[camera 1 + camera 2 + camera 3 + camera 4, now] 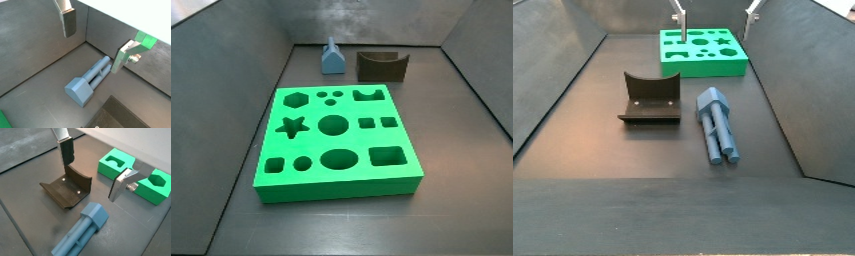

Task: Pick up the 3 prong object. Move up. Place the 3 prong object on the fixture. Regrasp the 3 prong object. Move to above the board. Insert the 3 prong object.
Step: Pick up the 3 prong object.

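Note:
The 3 prong object (pixel 716 125) is a light blue-grey piece lying flat on the dark floor beside the fixture (pixel 649 97), a dark brown holder with a curved notch. The bright green board (pixel 704 50) with its many cut-outs lies beyond them. My gripper (pixel 716 12) hangs open high over the 3 prong object, nothing between its fingers. In both wrist views the 3 prong object (pixel 87 82) (pixel 81 230) lies well below the open gripper (pixel 95 42) (pixel 93 170), untouched. The fixture (pixel 69 189) sits under one finger (pixel 66 153). The other side view shows the board (pixel 338 140), the 3 prong object (pixel 331 58) and the fixture (pixel 381 65), but no gripper.
Grey walls (pixel 251 70) enclose the floor on the sides and at the back. Green parts of the board (pixel 117 164) show behind the other finger (pixel 120 187); a green patch (pixel 145 40) shows behind it too.

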